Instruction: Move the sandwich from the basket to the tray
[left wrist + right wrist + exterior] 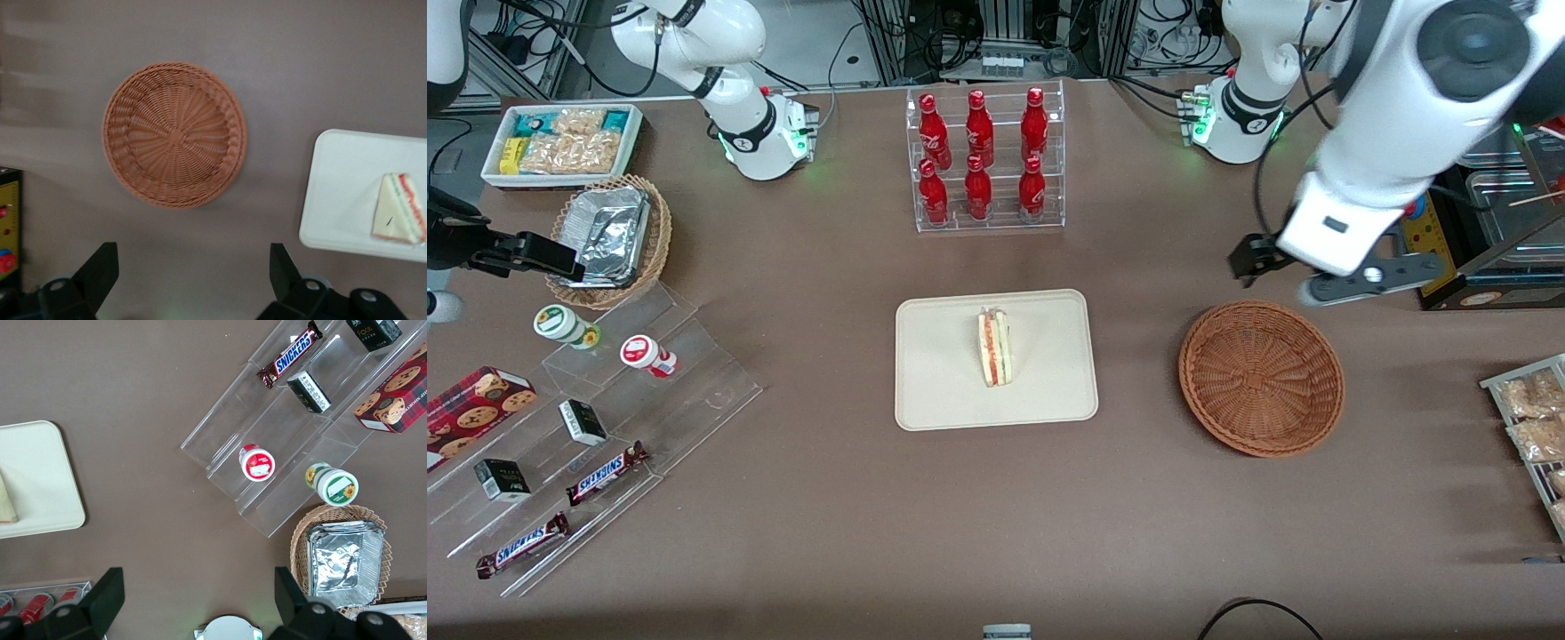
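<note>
Sandwich (994, 347) is lying on the cream tray (943, 400), wicker basket (1261, 378) sitting empty. Left gripper (193, 277) is hovering above the basket, jaws wide open, holding nothing. Looks done; just parking the arm next.

Sandwich (994, 347) on tray (934, 391), mid-table; bottle rack (987, 160) farther from the front camera than the tray; basket (1261, 378) beside the tray, toward the working arm's end; gripper (193, 280) above the table near the basket, fingers spread
</note>
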